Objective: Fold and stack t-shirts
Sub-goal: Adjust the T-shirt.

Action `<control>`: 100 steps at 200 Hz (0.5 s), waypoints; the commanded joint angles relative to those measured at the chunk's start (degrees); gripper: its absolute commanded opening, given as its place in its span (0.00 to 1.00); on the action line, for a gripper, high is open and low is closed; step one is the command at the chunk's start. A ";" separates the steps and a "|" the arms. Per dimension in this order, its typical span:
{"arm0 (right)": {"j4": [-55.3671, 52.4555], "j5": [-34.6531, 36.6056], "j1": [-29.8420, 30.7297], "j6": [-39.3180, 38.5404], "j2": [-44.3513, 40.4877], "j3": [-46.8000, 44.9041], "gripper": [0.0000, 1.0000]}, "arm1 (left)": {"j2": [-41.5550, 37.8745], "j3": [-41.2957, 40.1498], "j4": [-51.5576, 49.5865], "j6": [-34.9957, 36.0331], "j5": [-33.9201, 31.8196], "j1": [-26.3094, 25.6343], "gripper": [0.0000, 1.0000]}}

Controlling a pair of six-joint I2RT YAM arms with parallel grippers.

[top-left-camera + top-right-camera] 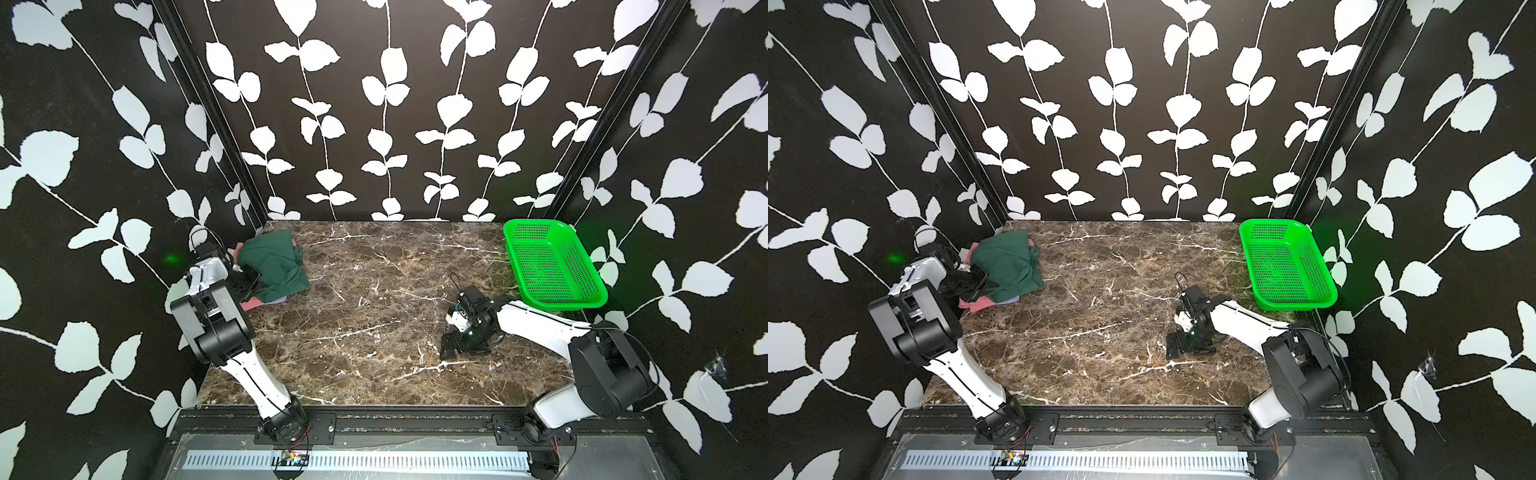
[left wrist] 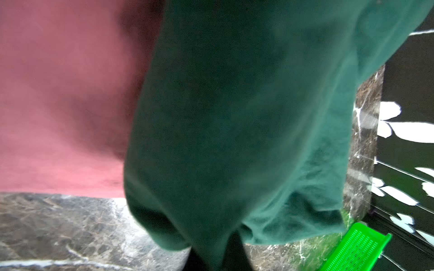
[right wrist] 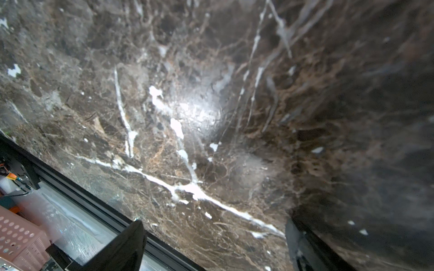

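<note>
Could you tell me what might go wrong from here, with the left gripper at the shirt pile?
The left gripper is shut on the edge of the dark green t-shirt, which lies over the pink t-shirt and the lavender t-shirt; pulling may drag those along. The right gripper hangs open low over the table, far from the pile, so a one-armed lift would likely leave the green cloth bunched.

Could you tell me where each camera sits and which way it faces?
Top views: high in front, looking down at the table; left arm and right arm show.
Left wrist: close on the dark green t-shirt, pinched in the left gripper.
Right wrist: down at bare table; right gripper shows, open.
Shared: top views and left wrist show the basket.
</note>
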 commanded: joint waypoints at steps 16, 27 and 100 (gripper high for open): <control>-2.42 -0.71 0.12 -1.08 0.50 3.53 0.92 | -1.92 6.33 -7.67 1.61 -6.88 0.32 0.00; -2.14 -0.71 0.15 -0.58 0.32 3.54 0.92 | -2.55 8.75 -11.51 3.12 -10.44 0.29 0.00; 2.01 -1.60 0.18 3.13 -0.39 0.73 0.91 | -6.32 13.18 -22.69 10.20 -23.39 2.45 0.00</control>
